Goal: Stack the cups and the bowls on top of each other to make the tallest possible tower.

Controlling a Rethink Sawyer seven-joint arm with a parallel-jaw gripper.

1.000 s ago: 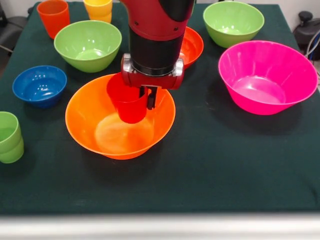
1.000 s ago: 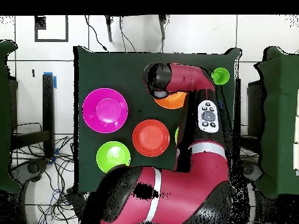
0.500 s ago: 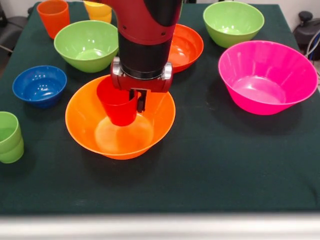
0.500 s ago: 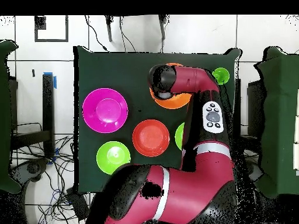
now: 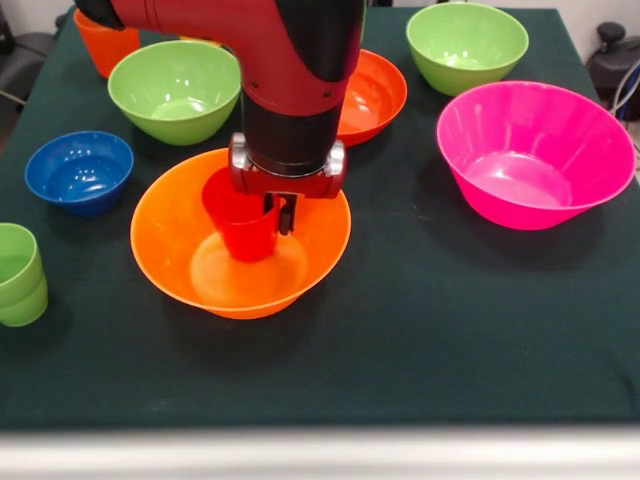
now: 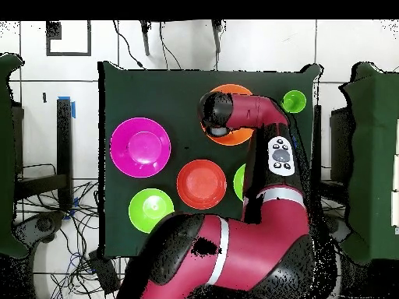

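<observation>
At the left edge of the front view stand the light green cups (image 5: 20, 275), one nested in the other, upright on the dark green cloth (image 5: 450, 330). Up and to the right of them sits the small blue bowl (image 5: 79, 171), open side up and apart from everything else. At the far left corner, the orange cup (image 5: 100, 45) shows only in part behind the arm. Just right of it is a light green bowl (image 5: 172, 88), near the far rim of the large orange bowl (image 5: 185, 262) but not touching it. The orange bowl lies in the middle of the table, and the red cup (image 5: 238, 218) hangs upright inside it, its base low over the bowl's floor; whether it touches the floor cannot be told. The gripper (image 5: 276, 212) pinches the cup's right wall, one dark finger (image 5: 285, 214) showing on the outside of the rim, with the red and black arm (image 5: 295, 80) straight above. Behind the arm, the red-orange bowl (image 5: 372, 92) peeks out on its right. Further right, at the far edge, is the second light green bowl (image 5: 467, 44), and nearer than it, well apart from the orange bowl, the large pink bowl (image 5: 535, 152). From overhead, the arm covers much of the orange bowl (image 6: 231, 93), the pink bowl (image 6: 140, 147) lies on the opposite side, and the green cups (image 6: 294, 100) sit near the table's corner.
</observation>
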